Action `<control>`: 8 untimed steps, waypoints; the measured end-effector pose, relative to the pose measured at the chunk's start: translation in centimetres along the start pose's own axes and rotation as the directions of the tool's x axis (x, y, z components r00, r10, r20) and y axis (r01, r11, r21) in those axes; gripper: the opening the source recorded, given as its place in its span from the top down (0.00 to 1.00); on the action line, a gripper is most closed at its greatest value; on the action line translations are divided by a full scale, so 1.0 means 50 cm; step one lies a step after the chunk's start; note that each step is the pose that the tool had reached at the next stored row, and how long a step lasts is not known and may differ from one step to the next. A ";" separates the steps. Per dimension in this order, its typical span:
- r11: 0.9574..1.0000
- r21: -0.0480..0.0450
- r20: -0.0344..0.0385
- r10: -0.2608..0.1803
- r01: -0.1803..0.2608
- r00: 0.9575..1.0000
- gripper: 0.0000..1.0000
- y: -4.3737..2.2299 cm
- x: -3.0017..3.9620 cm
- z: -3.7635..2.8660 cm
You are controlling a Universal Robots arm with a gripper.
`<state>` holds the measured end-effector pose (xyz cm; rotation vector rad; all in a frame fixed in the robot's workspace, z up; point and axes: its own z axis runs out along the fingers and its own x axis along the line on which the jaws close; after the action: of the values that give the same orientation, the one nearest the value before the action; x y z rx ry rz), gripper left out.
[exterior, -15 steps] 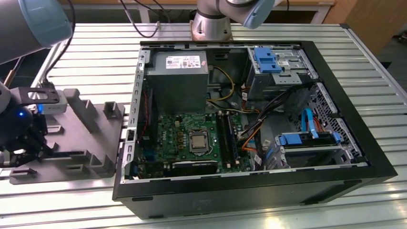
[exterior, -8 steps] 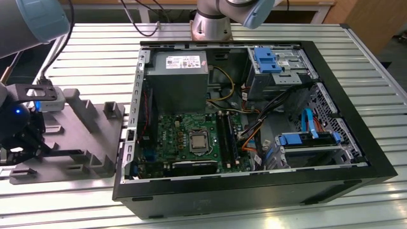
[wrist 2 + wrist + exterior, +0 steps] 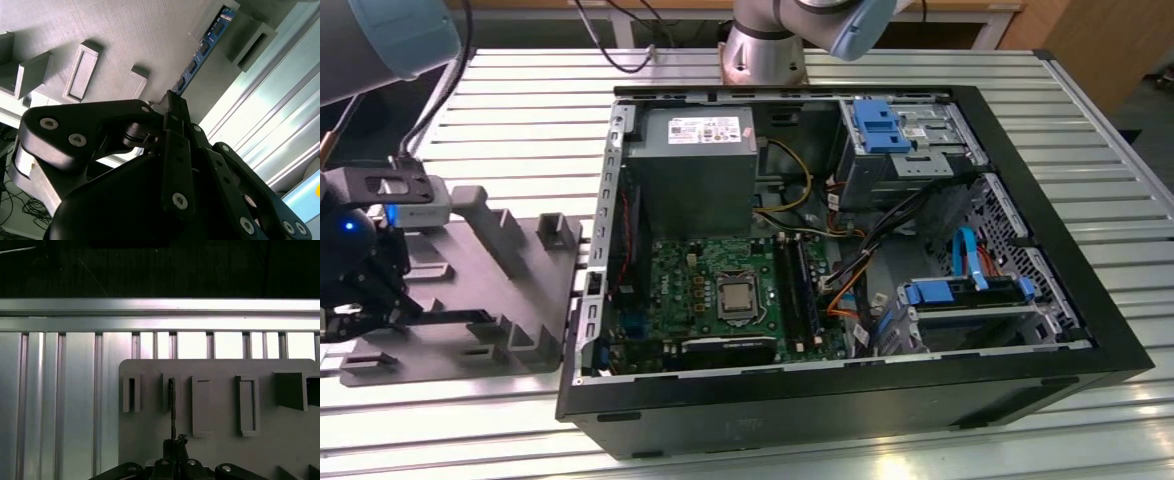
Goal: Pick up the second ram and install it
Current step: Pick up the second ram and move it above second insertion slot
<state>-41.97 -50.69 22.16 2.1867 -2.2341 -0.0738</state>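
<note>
Step in hand, as judged: the memory stick [image 3: 205,47] is being taken from its slot in the grey tray [image 3: 125,30]. For this to go well, the stick is best drawn straight out along the slot walls. It should be kept on edge and not twisted, since a thin board gripped at one end is likely to rock or bind against the raised blocks. A hold squared to the board's flat faces is called for

Gripper [image 3: 172,105]: the fingers are seen drawn together on the near end of the stick, with next to no gap between them; nothing else is held. In the first wrist view the stick [image 3: 171,405] is seen edge-on, standing in a narrow slot and running away from the fingertips

Beyond the tray the slatted metal table [image 3: 520,120] is noted. In the exterior view the open computer case [image 3: 854,410] lies well apart, toward that view's right, with long black memory slots [image 3: 794,290] on its board
</note>
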 end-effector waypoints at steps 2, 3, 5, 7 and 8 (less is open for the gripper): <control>1.000 0.000 0.000 0.000 0.000 1.000 0.88 0.000 0.000 -0.005; 1.000 0.000 0.000 0.000 0.000 1.000 0.88 0.000 0.000 -0.007; 1.000 0.000 0.000 0.000 0.000 1.000 0.88 0.001 0.000 -0.011; 1.000 0.000 0.001 0.000 0.000 1.000 0.88 0.001 0.000 -0.015; 1.000 0.000 0.001 0.000 0.000 1.000 0.88 0.001 0.000 -0.017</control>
<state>-41.97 -50.69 23.00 2.1872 -2.2344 -0.0747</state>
